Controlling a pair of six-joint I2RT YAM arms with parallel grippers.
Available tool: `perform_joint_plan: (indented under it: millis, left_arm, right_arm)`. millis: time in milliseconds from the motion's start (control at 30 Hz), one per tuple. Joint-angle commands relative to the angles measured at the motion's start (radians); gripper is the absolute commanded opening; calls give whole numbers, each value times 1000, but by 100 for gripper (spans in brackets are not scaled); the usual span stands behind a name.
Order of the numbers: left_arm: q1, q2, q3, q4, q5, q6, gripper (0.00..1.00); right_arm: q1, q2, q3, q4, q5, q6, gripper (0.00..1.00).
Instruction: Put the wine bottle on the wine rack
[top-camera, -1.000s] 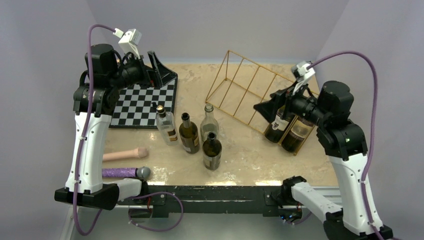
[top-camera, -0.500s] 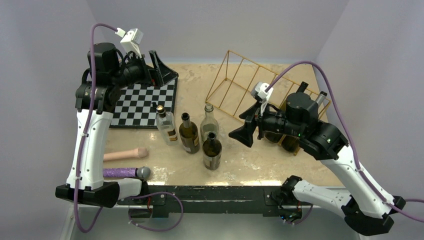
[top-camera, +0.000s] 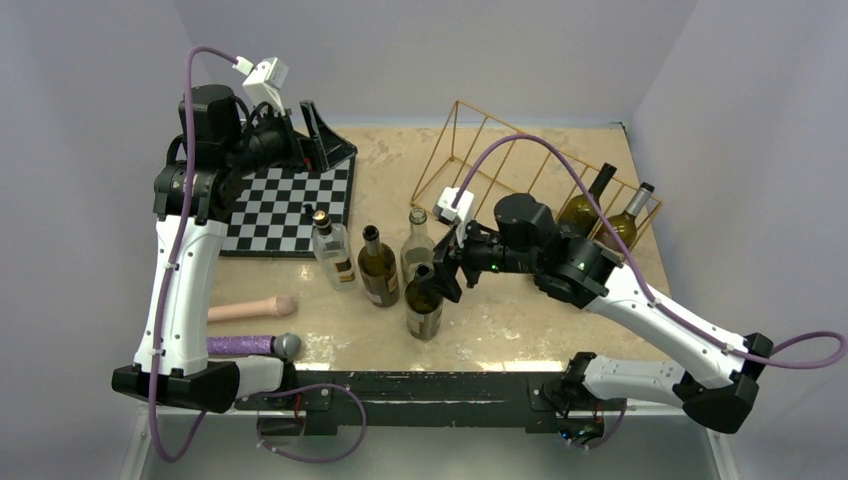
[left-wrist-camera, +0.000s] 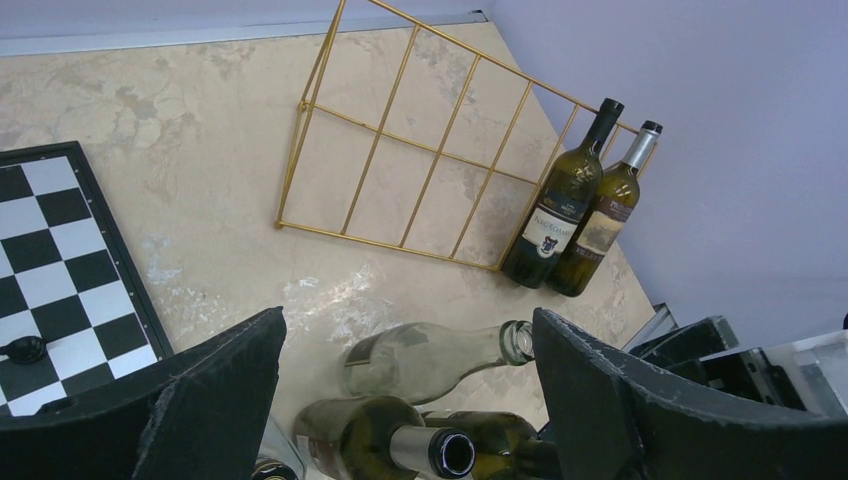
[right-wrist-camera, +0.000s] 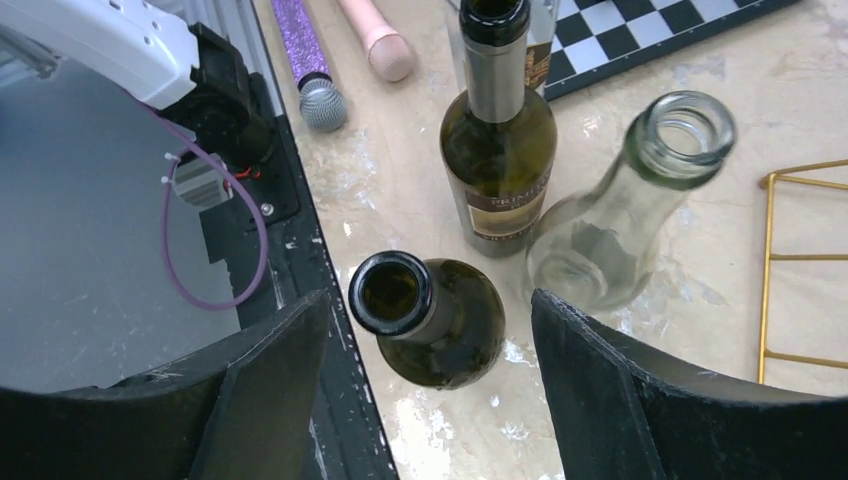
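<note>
Right wrist view: the right pincer (right-wrist-camera: 428, 312) is released. Its fingers (right-wrist-camera: 265, 400) stand wide apart on either side of the neck of the wine bottle (right-wrist-camera: 455, 335). This dark green bottle stands upright and uncapped on the bench (top-camera: 330, 330). Its mouth sits nearer the finger on the left of that view, with a thin gap showing there and a wider one on the other side. From the top external view, this bottle is the nearest of the group at mid-bench, well apart from the wine rack (top-camera: 487, 170) at the far right.

Six bottles are in view. Four stand together: the wine bottle, a dark labelled bottle (top-camera: 378, 270), a clear bottle (top-camera: 418, 248) and a gold-capped clear bottle (top-camera: 333, 255). The other two lean side by side in the right end of the gold wire rack: a black-capped bottle (left-wrist-camera: 555, 212) and a silver-capped bottle (left-wrist-camera: 603, 218).

One checkered board (top-camera: 290, 205) lies at the far left. Two microphones lie near the front left, a pink microphone (top-camera: 250, 309) and a purple microphone (top-camera: 255, 346).

The left pincer (left-wrist-camera: 405, 335) is also released and grasps nothing, raised above the board.
</note>
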Motion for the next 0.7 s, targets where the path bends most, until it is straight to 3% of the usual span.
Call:
perform_joint_plan:
  millis: [0,133,233,500,600,667]
  left_arm:
    - [-3,-21,-2,-2,-16,-4,97]
    - [-3,-16,-5,-9,-26,4,96]
    - [-3,-7,-6,-11,-31,11,96]
    - [-3,14,0,-15,-39,20,96]
    - [-3,16,2,-18,-43,23,96]
    - [-3,16,6,-20,-46,24,96]
  right_arm:
    - [19,29,-26,96,-36,-30,77]
    - [31,56,-57,128,-42,-30,73]
    - [41,74,-70,156,-32,-30,64]
    - [53,111,-82,185,4,-17,25]
    - [55,96,-68,167,30,-23,0]
    - [55,81,-53,148,64,-30,0]
